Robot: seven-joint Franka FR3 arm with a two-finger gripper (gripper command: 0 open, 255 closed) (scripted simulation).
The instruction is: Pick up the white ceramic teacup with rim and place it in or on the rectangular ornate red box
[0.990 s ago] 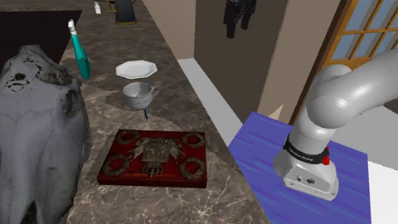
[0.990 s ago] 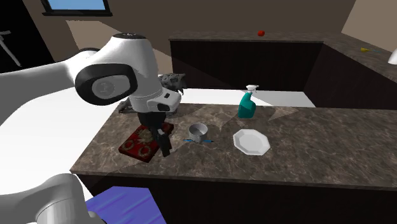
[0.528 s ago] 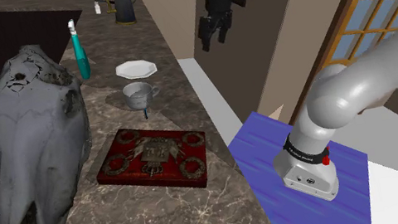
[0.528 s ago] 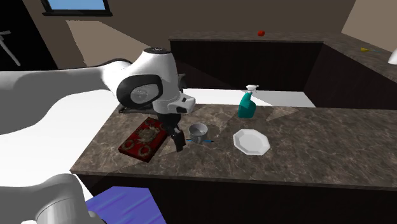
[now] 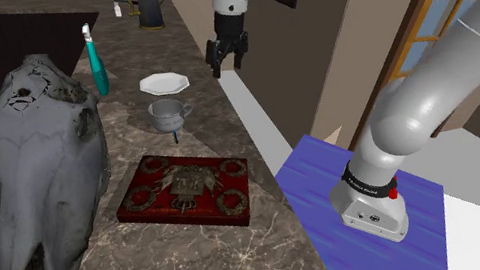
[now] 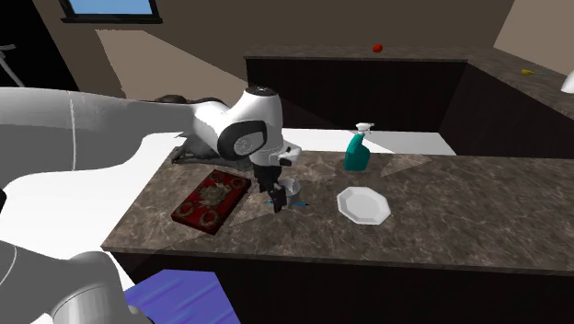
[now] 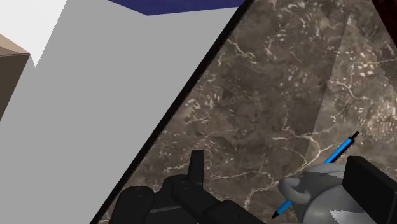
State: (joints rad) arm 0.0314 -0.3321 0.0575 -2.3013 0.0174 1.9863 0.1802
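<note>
1. The jaws are released. Their two black fingers (image 7: 197, 167) stand well apart with nothing clasped, and they hang over the near edge of a dark marbled table (image 7: 267, 95).
2. The cup (image 7: 315, 191) is drawn pale grey with a side handle. It stands upright on the table below the jaws but off-centre, close by one finger and well clear of the other. No contact with the cup can be made out.
3. A blue pen (image 7: 334, 156) lies slanted just beside the cup, under the same finger. Whether the two touch cannot be told.
4. The red box (image 5: 187, 189) lies flat on the table, to one side of the jaws and farther from them than the cup. A white plate (image 5: 164, 82) sits on the opposite side, just past the cup, with a teal bottle (image 5: 96, 63) beyond it.
5. The wide spread looks meant to straddle the cup's wall or rim. By this reading, the jaws need to shift sideways to centre on the cup before lowering.
6. The table edge runs almost directly beneath the jaws, so there is little surface on that side.
7. Bare marble lies between the cup and the box, which gives open room to carry the cup across.
8. A large grey skull (image 5: 42, 174) crowds the table beyond the box, on its side away from the jaws. The ornate top of the box has nothing on it.
</note>
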